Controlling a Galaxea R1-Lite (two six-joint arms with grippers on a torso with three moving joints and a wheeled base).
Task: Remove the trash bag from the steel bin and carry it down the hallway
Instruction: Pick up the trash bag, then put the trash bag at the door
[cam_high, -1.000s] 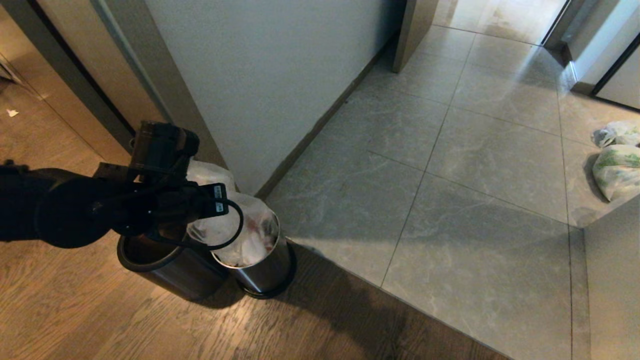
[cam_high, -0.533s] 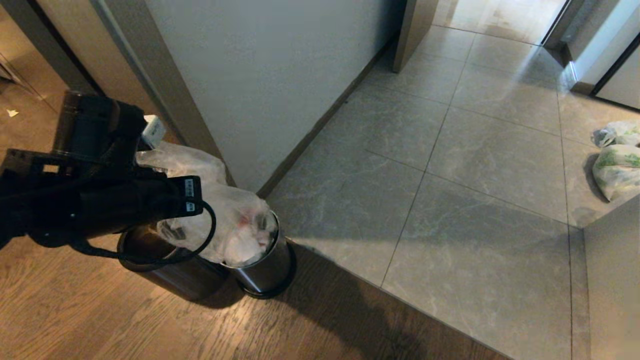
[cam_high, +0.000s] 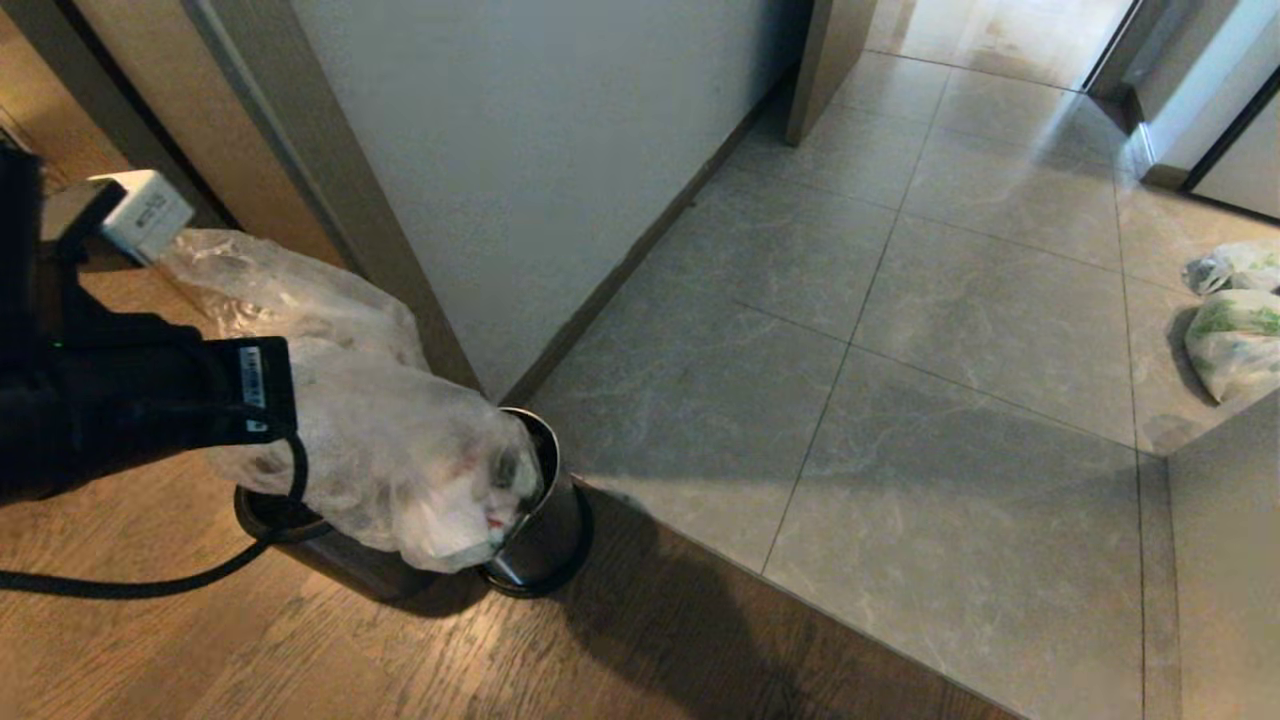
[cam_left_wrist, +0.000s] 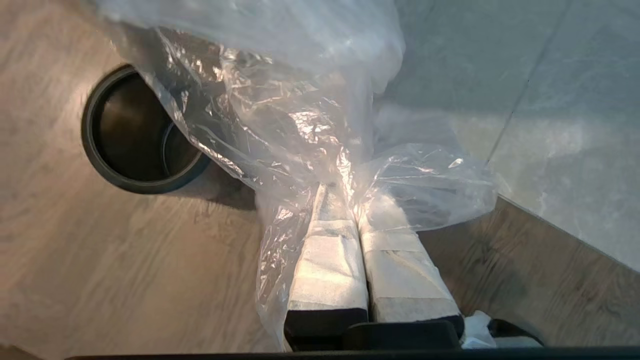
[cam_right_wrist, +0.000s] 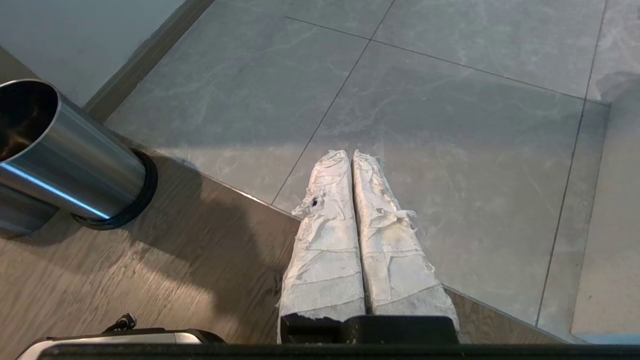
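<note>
My left gripper (cam_left_wrist: 350, 196) is shut on a gathered fold of the trash bag (cam_left_wrist: 280, 100), a clear crinkled plastic bag. In the head view the gripper (cam_high: 140, 215) is at mid-height on the left. The trash bag (cam_high: 390, 450) hangs stretched from it down to the mouth of the steel bin (cam_high: 555, 530). White and reddish waste shows in the bag's lower end. I cannot tell whether that end is clear of the rim. The steel bin (cam_right_wrist: 65, 160) stands where the wood floor meets the hallway tiles (cam_high: 900, 350). My right gripper (cam_right_wrist: 350, 156) is shut, holds nothing, and is high above the floor.
A second, darker bin with a black rim (cam_high: 290, 535) stands touching the steel bin's left side; its empty inside (cam_left_wrist: 135, 130) shows. A pale wall corner (cam_high: 480, 200) rises just behind both bins. Two white bags with green print (cam_high: 1235, 340) lie on the tiles at right.
My left arm has risen and swung to the left, drawing the trash bag up and out of the steel bin. The bag now hangs long where before it sat inside the bin.
</note>
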